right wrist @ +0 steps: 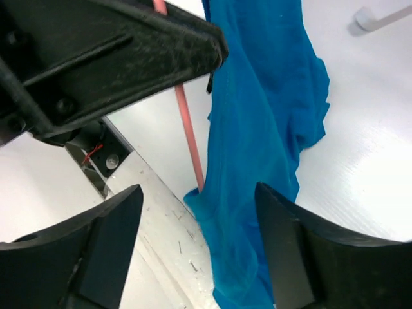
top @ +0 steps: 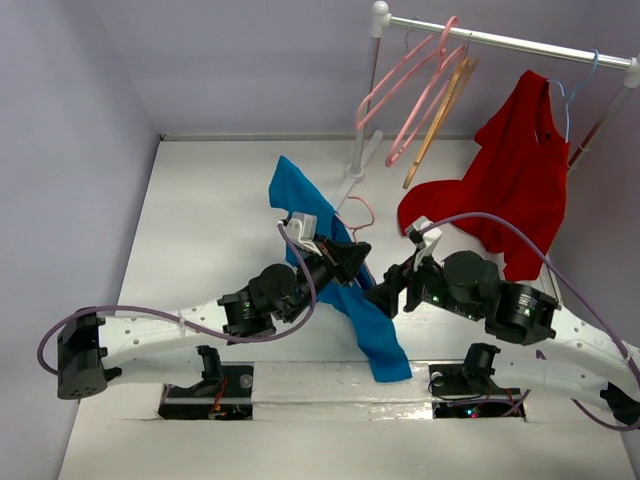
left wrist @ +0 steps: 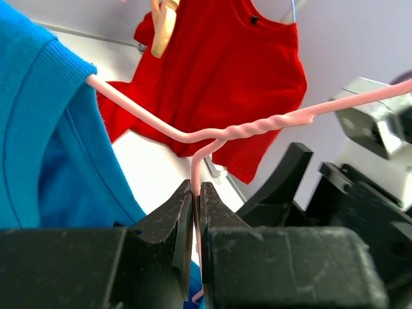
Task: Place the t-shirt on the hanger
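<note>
Two arms, same look. Left arm (top: pixel 150 335): long white tube, round black joints, fat black block at end farthest from clothes rail (top: pixel 500 40). Right arm (top: pixel 585 355): same white and black. Purple-grey cable (top: pixel 130 312) loops along each. Small white box (top: pixel 303 226) on each wrist, rail side. Left gripper (left wrist: pixel 196 187), right gripper (right wrist: pixel 198 192): chunky black fingers (right wrist: pixel 96 257), scuffed. Tiny red wire (top: pixel 216 397) under left arm, far from rail.

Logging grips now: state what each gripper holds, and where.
Left gripper: the hanger, pinched on the wire just off its twisted neck. Right gripper: open, holding nothing.
</note>
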Robot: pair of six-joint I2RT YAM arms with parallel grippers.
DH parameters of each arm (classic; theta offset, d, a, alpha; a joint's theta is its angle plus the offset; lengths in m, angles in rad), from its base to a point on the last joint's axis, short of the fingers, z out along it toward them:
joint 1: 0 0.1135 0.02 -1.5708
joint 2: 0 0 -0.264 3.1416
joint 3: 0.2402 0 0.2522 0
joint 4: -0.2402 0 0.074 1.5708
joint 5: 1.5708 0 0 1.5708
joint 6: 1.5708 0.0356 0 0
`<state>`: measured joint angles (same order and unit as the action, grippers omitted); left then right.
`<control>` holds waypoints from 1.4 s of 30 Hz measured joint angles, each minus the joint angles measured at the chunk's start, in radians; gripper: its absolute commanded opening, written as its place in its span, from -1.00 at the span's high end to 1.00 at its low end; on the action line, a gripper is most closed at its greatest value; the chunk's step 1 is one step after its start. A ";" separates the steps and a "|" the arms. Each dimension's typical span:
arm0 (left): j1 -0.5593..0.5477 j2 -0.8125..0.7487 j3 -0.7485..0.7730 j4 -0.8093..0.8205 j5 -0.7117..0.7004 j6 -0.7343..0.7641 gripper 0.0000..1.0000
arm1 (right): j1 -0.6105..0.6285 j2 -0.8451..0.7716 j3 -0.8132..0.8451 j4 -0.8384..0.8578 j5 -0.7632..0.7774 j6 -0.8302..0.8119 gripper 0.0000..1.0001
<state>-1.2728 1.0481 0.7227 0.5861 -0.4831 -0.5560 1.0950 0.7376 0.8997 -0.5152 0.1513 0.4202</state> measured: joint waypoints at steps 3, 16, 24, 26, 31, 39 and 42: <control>0.018 -0.010 0.000 -0.011 0.000 -0.014 1.00 | 0.000 -0.019 0.000 -0.001 0.007 0.001 -0.69; 0.058 -0.052 0.000 -0.012 0.019 -0.076 1.00 | 0.005 0.060 -0.033 0.000 -0.039 -0.024 0.00; 0.060 -0.052 0.000 -0.025 0.027 -0.086 1.00 | 0.006 0.123 -0.029 0.021 0.000 -0.060 0.69; 0.065 -0.052 0.000 -0.032 0.026 -0.086 1.00 | 0.014 0.149 -0.020 0.024 0.014 -0.074 0.66; 0.074 -0.052 0.000 -0.034 0.019 -0.085 1.00 | 0.024 0.198 0.024 0.005 0.069 -0.118 0.61; 0.076 -0.052 0.000 -0.025 0.028 -0.096 1.00 | 0.026 0.219 0.086 0.015 0.122 -0.173 0.59; 0.076 -0.052 0.000 -0.023 0.033 -0.097 1.00 | 0.026 0.223 0.087 0.025 0.127 -0.183 0.75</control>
<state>-1.1969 0.9958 0.7227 0.5632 -0.4500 -0.6529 1.1206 0.9604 0.9871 -0.4904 0.2783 0.2375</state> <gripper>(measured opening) 0.021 0.194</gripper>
